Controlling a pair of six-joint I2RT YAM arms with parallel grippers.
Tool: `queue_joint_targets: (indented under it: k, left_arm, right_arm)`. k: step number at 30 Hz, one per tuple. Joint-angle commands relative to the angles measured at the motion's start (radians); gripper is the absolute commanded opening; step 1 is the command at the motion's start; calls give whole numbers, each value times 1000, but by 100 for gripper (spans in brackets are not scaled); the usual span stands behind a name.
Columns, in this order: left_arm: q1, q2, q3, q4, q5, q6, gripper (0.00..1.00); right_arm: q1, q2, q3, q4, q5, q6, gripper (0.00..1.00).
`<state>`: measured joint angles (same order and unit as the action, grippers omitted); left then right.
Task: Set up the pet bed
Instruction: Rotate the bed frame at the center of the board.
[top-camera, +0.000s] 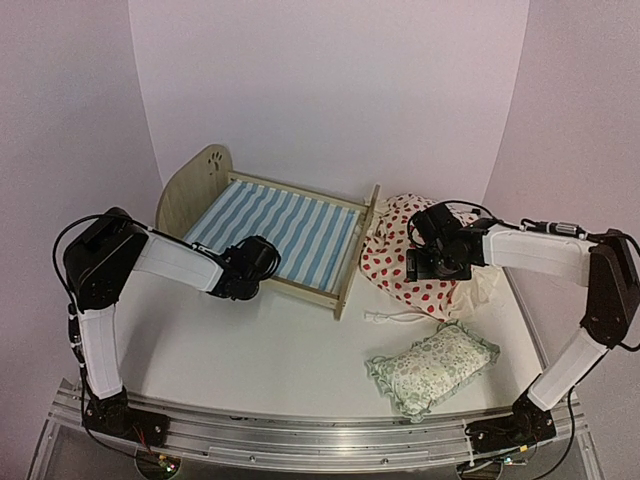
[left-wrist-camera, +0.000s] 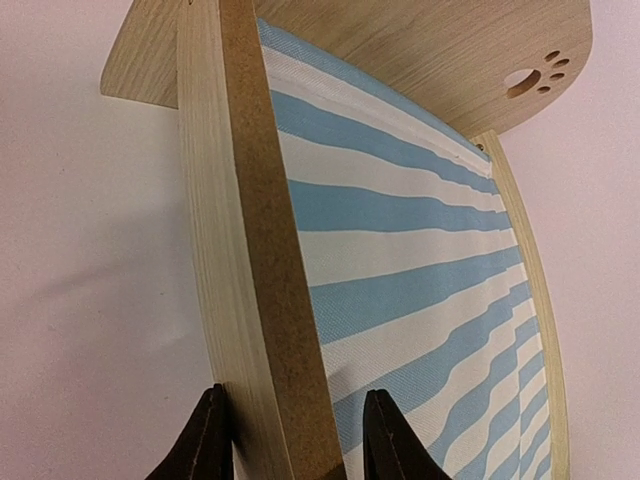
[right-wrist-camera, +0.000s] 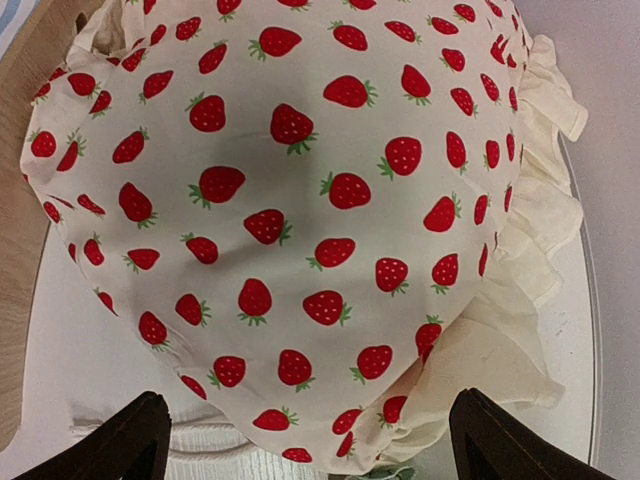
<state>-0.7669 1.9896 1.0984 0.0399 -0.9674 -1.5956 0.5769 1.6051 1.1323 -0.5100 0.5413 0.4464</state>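
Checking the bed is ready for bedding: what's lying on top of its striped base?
Nothing visible on the striped base. The left tool straddles the near side rail, and that arm hides a small near strip from above. The strawberry cushion lies beside the footboard.

Flat pale lilac walls are meeting at corners behind the white table (top-camera: 270, 350), seemingly glowing under soft, even light.

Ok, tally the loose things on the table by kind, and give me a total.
Wooden bed frames: 1, the pet bed
Cushions and pillows: 2, the strawberry-print cushion and the green floral pillow
Total: 3
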Motion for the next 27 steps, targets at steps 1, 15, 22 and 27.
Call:
queue_joint_targets:
  k: [1, 15, 22, 27]
  left_arm:
    - [-255, 174, 81, 440, 1060, 295, 5]
    - [-255, -72, -146, 423, 885, 470, 84]
    - [-255, -169, -167, 346, 783, 541, 88]
    - [-256, -250, -151, 239, 712, 642, 87]
  right_arm:
    - [-23, -12, 10, -33, 66, -7, 98]
    - [-282, 93, 117, -74, -178, 29, 98]
    - [-354, 88, 147, -74, -258, 39, 98]
    - [-354, 64, 138, -70, -336, 67, 98]
